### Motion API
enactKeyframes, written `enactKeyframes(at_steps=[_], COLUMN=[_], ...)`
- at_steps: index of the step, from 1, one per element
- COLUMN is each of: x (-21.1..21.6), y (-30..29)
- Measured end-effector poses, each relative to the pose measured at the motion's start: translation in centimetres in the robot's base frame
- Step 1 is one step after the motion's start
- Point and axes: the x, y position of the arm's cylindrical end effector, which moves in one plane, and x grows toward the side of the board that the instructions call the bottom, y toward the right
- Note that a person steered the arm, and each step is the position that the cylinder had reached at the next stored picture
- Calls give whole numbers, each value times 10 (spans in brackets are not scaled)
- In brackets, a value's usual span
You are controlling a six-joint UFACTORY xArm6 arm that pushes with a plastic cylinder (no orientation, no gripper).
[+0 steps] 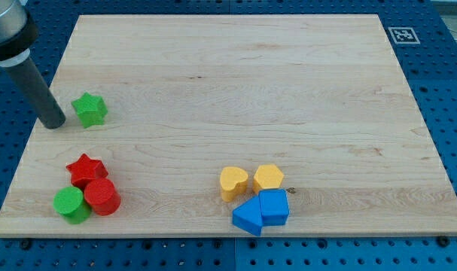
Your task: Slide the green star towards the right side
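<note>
Near the board's left edge, my tip (53,123) (a bare rod, no jaws to open or close) sits just left of the green star (89,110) — right edge lies straight beyond.

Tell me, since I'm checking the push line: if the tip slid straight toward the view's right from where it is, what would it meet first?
My tip sits just left of the green star, with a small gap, so it would likely meet the star first. Beyond the star, that line looks free across the board.
</note>
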Motion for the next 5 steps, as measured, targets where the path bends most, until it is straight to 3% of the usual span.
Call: enactKeyframes(at_steps=[3, 5], x=[-5, -5], y=[70, 77])
